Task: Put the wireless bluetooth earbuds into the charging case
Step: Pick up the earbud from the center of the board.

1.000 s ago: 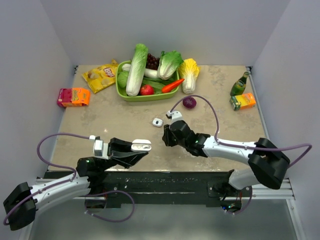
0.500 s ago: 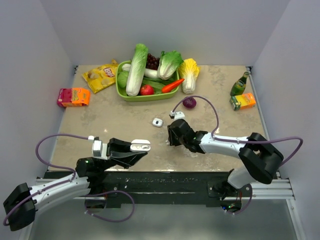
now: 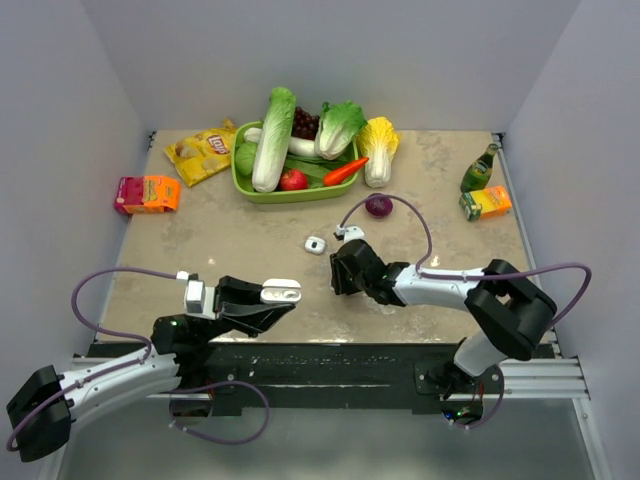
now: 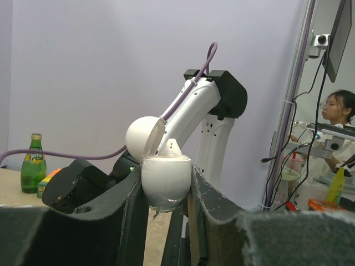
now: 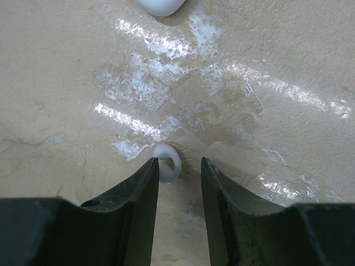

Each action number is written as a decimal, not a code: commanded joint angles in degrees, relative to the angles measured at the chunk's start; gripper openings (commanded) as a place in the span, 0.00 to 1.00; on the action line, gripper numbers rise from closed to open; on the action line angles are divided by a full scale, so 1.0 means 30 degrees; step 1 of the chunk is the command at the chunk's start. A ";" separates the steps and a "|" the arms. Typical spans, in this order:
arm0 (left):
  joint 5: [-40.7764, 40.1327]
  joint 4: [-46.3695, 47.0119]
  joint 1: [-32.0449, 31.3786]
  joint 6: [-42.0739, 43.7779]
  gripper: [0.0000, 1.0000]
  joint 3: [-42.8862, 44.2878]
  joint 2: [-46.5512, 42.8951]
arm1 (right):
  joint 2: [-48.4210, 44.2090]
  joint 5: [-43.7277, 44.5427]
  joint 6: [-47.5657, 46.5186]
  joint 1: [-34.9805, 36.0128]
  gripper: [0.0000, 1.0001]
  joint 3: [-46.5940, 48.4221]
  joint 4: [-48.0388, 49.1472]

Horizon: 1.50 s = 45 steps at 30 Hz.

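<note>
Three grey walls (image 3: 330, 60) around mottled beige tabletop (image 3: 230, 250)

A beige worktop (image 3: 230, 250) carries a green basket (image 3: 310, 196) at far centre, holding a long cabbage (image 3: 273, 138), lettuce (image 3: 338, 126), dark grapes (image 3: 305, 122), a carrot (image 3: 345, 171) and a red fruit (image 3: 293, 180), possibly a tomato. A yellow-leaved cabbage (image 3: 378, 146) lies just right of it, with a purple onion (image 3: 379, 205) nearer. Far left are a yellow crisp bag (image 3: 203, 152) and a red-orange carton (image 3: 147, 193). Far right, a green bottle (image 3: 479, 170) stands beside an orange juice box (image 3: 486, 202).
</note>
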 commanded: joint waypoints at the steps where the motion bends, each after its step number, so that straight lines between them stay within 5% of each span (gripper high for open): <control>1: -0.0178 0.1502 -0.0129 0.0529 0.00 -0.3163 0.0230 | 0.0415 -0.0495 -0.0222 -0.0032 0.40 -0.0005 0.0446; 8: -0.0148 0.1591 -0.0129 0.0470 0.00 -0.3221 0.0232 | 0.0738 -0.0701 -0.0339 -0.0003 0.38 -0.0034 0.0739; 17: -0.0177 0.1678 -0.0129 0.0441 0.00 -0.3250 0.0320 | 0.0827 -0.1199 -0.0515 -0.0032 0.18 0.0142 0.0973; 23: -0.0148 0.1678 -0.0129 0.0441 0.00 -0.3280 0.0290 | 0.1265 -0.1522 -0.0486 -0.0003 0.29 0.0288 0.1062; 27: -0.0148 0.1678 -0.0129 0.0441 0.00 -0.3309 0.0232 | 0.1237 -0.1522 -0.0456 -0.0003 0.27 0.0200 0.1120; 34: -0.0090 0.1649 -0.0129 0.0499 0.00 -0.3309 0.0231 | 0.0799 -0.1464 -0.0398 -0.0003 0.00 0.0054 0.1062; 38: -0.0090 0.1445 -0.0129 0.0587 0.00 -0.3280 0.0115 | -0.1335 -0.0996 -0.0427 -0.0003 0.00 -0.0181 0.0538; 45: -0.0440 0.0712 -0.0129 0.0968 0.00 -0.3133 -0.0062 | -1.0209 -0.1285 -0.2737 0.0056 0.00 0.1427 -0.3885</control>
